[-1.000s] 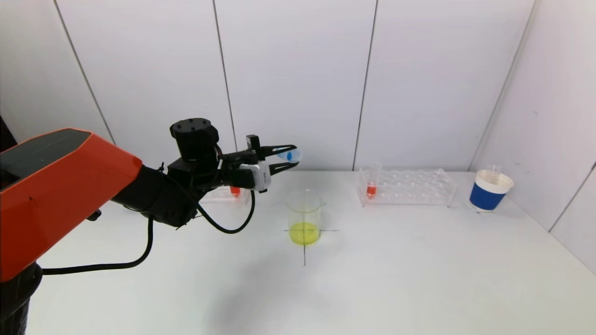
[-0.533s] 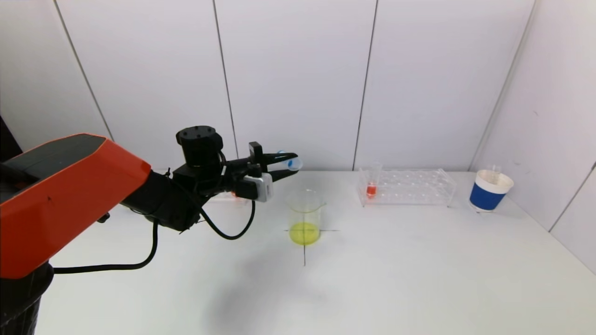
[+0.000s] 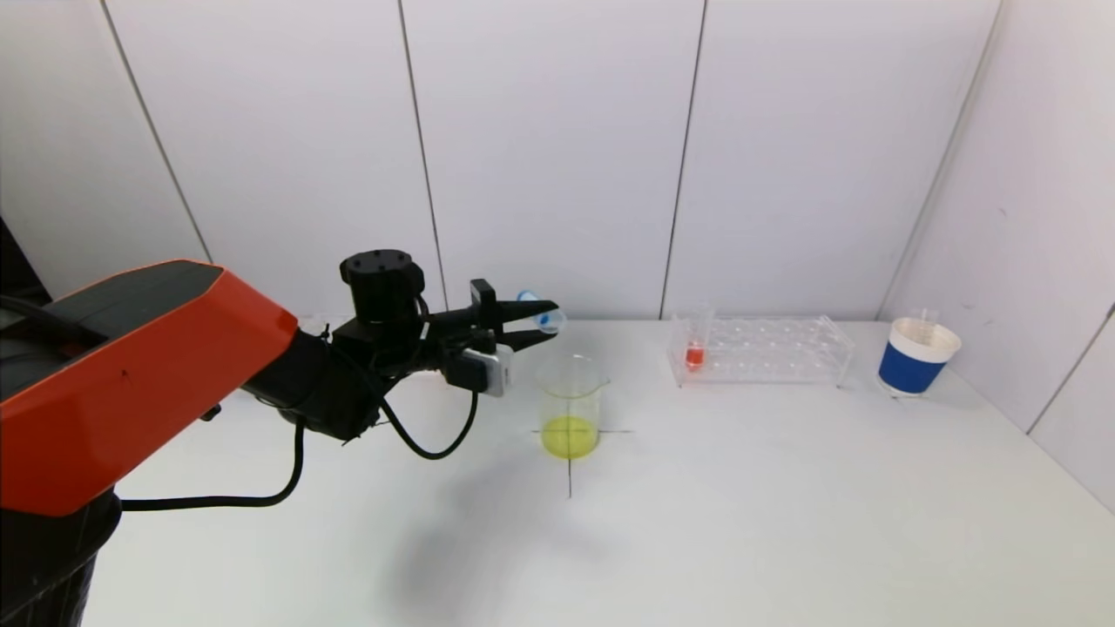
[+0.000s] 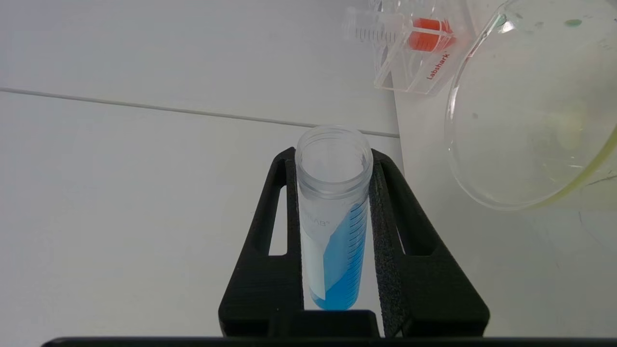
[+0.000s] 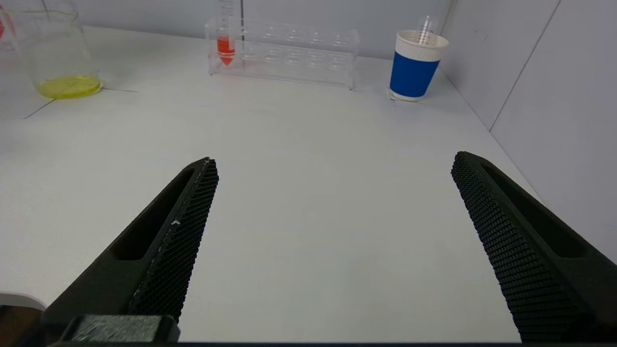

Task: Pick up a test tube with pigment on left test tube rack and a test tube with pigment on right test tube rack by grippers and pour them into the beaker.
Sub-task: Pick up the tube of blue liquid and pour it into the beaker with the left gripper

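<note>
"Labshark" in red on the clear rack (image 4: 414, 58), left gripper (image 3: 538, 319) squeezing a tipped blue tube (image 4: 335, 217) above the beaker (image 3: 571, 405) mid-table, right gripper (image 5: 332, 212) wide open

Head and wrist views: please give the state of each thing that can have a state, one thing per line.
left gripper: shut on blue test tube, above beaker.
blue test tube: uncapped, tilted, blue liquid inside.
beaker: upright, yellow liquid at bottom.
red test tube: upright in right rack.
right rack: other slots empty.
blue paper cup: upright, a clear tube inside.
right gripper: open, empty, over table.
</note>
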